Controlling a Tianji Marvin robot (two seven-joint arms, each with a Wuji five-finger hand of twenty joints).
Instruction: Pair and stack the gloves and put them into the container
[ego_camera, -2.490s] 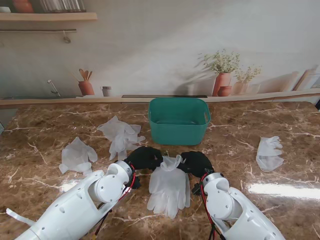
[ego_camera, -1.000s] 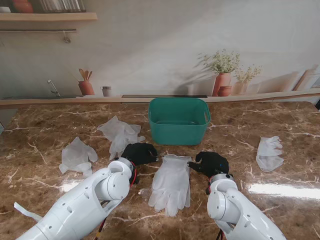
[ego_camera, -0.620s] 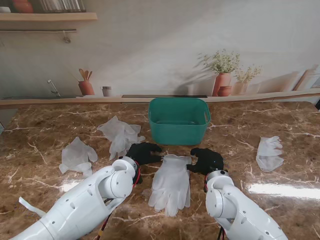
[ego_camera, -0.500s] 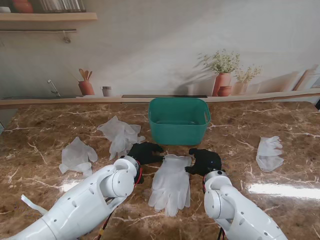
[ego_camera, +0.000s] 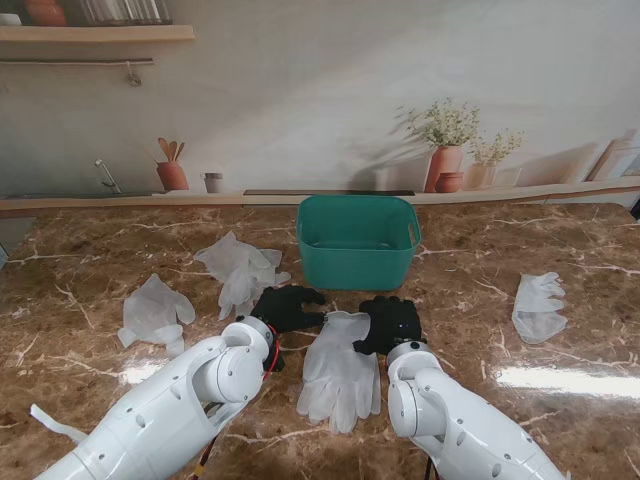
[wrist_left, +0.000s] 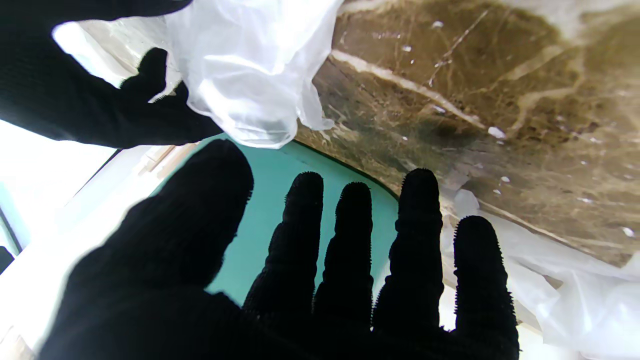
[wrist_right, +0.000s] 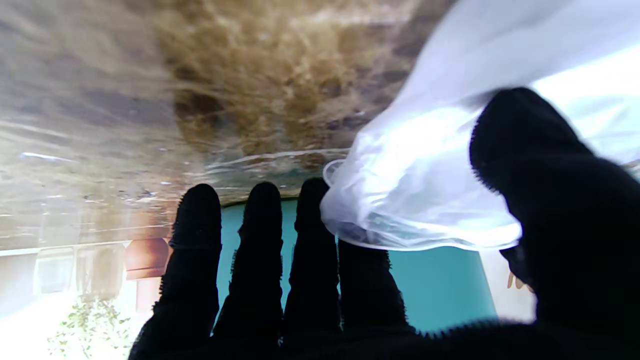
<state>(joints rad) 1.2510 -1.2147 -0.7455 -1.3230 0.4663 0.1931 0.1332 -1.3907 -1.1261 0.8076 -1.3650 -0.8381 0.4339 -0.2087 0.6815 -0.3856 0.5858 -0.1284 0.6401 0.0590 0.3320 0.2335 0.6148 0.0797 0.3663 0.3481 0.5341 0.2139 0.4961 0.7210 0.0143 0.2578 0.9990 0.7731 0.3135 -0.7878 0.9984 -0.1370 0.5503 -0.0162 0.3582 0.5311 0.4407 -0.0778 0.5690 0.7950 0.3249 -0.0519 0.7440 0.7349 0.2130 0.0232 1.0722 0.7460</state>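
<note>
Our black-gloved left hand (ego_camera: 287, 306) and right hand (ego_camera: 390, 322) flank the stacked translucent white gloves (ego_camera: 341, 366) lying just before the teal plastic container (ego_camera: 358, 241), fingers spread and holding nothing, so a shallow pinch risks lifting only the top layer.

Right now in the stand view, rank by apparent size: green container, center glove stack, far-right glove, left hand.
1. green container
2. center glove stack
3. far-right glove and left hand: look about alike, so unranked; the hand is also partly hidden by its wrist.
</note>
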